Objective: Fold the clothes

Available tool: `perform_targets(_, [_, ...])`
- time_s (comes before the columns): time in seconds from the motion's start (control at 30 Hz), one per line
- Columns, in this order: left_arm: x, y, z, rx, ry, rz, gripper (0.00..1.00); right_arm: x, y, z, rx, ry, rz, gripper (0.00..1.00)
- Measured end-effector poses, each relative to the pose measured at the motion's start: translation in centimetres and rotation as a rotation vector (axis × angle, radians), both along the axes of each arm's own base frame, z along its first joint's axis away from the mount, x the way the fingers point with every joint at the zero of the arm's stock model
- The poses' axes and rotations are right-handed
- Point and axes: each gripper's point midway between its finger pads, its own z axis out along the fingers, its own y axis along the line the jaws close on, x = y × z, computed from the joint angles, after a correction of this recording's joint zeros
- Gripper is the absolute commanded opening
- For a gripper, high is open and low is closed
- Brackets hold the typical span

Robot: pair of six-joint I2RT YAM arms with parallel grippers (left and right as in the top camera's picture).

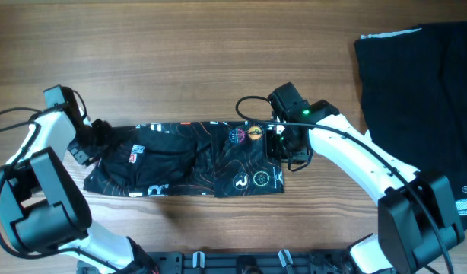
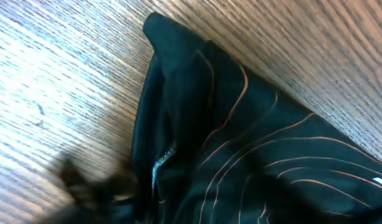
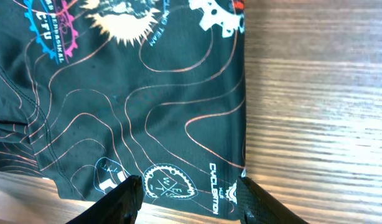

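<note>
1. The worktop (image 1: 218, 46) is pale brown wood with a fine straight grain running left to right, matt and flat
2. A second dark cloth (image 1: 416, 84) fills the far right corner. It is plain black and soft, with a thin white edge along its far side, and lies well apart from the work
3. The jersey (image 1: 195, 164) lies in the middle of the worktop, a little toward the near edge, as one long narrow band running left to right. I judge that the lengthwise folding is done and the right end is already folded crosswise over the band
4. Its right half is flat and square-edged. The left half is rumpled, with loose ridges and a slanted end, and probably needs smoothing first
5. The fabric is thin, slightly shiny black knit with fine orange contour lines and round coloured logos
6. The right gripper (image 1: 283, 146) is at the band's right end. In its wrist view the fingers (image 3: 125, 196) stand spread, with the near right corner of the cloth between them and nothing pinched
7. The left gripper (image 1: 95, 139) is at the band's left end, over the far left corner of the cloth. Its wrist view shows only a dark blur low down, but the gripper is spread, not pinching
</note>
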Motion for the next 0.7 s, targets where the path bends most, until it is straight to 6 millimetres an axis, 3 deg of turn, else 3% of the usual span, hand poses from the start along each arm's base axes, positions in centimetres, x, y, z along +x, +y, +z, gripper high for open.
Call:
perform_targets(0.17, [-0.2,-0.2,0.1,-0.005,0.0,-0.125,0.99,-0.7,-0.4,-0.1,-0.016,0.035,-0.024,0.54])
perform_targets(0.23, [-0.5,-0.4,0.1,-0.022,-0.002,-0.17,0.92,-1.0,-0.5,-0.1,-0.022,0.046,-0.027,0.54])
perform_targets(0.27, [-0.5,-0.4,0.1,-0.021,-0.002,-0.192,0.81,-1.1,-0.6,-0.1,-0.025,0.051,-0.028,0.54])
perform_targets(0.37, [-0.6,-0.2,0.0,-0.025,-0.01,-0.242,0.88,-1.1,-0.6,-0.1,-0.026,0.053,-0.028,0.54])
perform_targets(0.43, [-0.4,-0.8,0.2,-0.057,-0.034,-0.285,0.85,-1.2,-0.6,-0.1,-0.027,0.055,-0.028,0.55])
perform_targets(0.53, [-0.1,-1.5,0.4,-0.099,-0.064,-0.318,0.73,-1.2,-0.6,-0.1,-0.027,0.055,-0.028,0.56])
perform_targets(0.7, [0.0,-3.0,0.5,-0.175,-0.093,-0.35,0.73,-1.2,-0.6,-0.1,-0.027,0.054,-0.028,0.57])
